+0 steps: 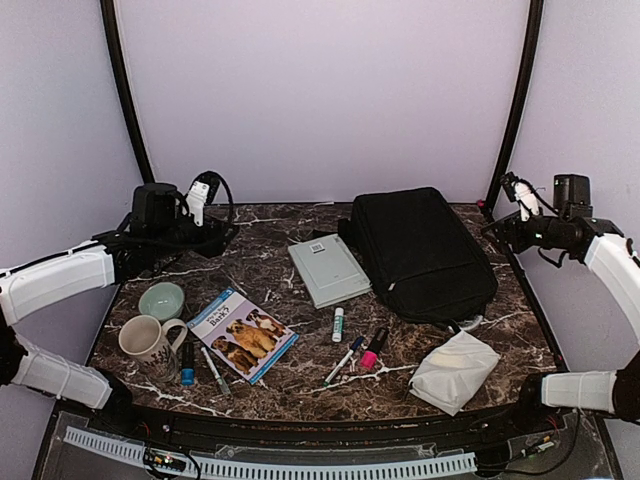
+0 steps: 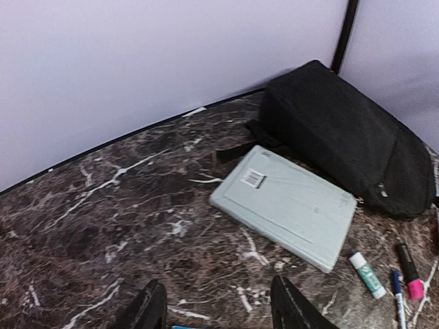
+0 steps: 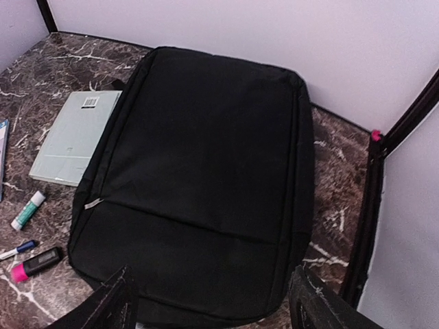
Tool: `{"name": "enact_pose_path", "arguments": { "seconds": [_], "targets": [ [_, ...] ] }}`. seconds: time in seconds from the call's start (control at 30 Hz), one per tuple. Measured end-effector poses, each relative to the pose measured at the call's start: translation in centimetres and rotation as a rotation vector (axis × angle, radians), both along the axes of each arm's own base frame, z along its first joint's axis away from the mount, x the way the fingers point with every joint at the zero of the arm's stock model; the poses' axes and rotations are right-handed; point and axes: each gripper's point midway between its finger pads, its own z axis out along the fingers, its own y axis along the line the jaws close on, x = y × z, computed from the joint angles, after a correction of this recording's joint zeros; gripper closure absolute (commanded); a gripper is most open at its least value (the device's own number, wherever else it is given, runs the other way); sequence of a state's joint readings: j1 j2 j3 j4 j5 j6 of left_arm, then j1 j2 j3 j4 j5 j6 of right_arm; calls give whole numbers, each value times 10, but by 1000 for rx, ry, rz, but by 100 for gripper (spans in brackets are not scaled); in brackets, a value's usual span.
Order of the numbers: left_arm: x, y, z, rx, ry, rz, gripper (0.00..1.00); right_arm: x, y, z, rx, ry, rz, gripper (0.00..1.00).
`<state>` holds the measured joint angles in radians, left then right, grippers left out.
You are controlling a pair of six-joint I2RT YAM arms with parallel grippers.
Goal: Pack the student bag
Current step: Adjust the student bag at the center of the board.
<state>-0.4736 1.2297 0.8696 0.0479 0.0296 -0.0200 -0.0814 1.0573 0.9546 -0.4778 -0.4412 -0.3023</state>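
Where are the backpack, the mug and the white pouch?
backpack (image 1: 425, 250), overhead view, middle of its top panel
mug (image 1: 150, 358), overhead view, its patterned side
white pouch (image 1: 453, 372), overhead view, its middle

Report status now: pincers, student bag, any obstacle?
Left pincer open, empty. Right pincer open, empty, aimed at student bag. Bag flat, looks closed. Pale green notebook against its left side.

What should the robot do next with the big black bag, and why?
Probably lower the right claw, open above the student bag, to its edge to start opening it. The bag lies flat and looks shut, while the notebook and pens sit outside.
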Motion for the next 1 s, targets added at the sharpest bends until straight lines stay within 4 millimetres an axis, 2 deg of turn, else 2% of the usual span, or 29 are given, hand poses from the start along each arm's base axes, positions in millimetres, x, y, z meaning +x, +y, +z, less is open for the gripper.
{"name": "enact_pose_path", "arguments": {
  "seconds": [0.23, 0.4, 0.53, 0.7, 0.87, 1.0],
  "targets": [
    [-48, -75, 3, -82, 68, -272, 53, -21, 19, -31, -139, 61, 178, 39],
    [-69, -111, -24, -103, 215, -348, 56, -36, 48, -62, -215, 115, 346, 43],
    [-70, -126, -58, -99, 359, -321, 54, -50, 80, -92, -257, 174, 494, 44],
    [-69, -132, -96, -100, 519, -240, 53, -61, 120, -112, -277, 204, 639, 49],
    [-69, -134, -112, -119, 595, -193, 53, -69, 155, -130, -312, 238, 753, 50],
    [-68, -140, -114, -152, 611, -195, 53, -63, 159, -136, -348, 244, 759, 50]
  ]
}}
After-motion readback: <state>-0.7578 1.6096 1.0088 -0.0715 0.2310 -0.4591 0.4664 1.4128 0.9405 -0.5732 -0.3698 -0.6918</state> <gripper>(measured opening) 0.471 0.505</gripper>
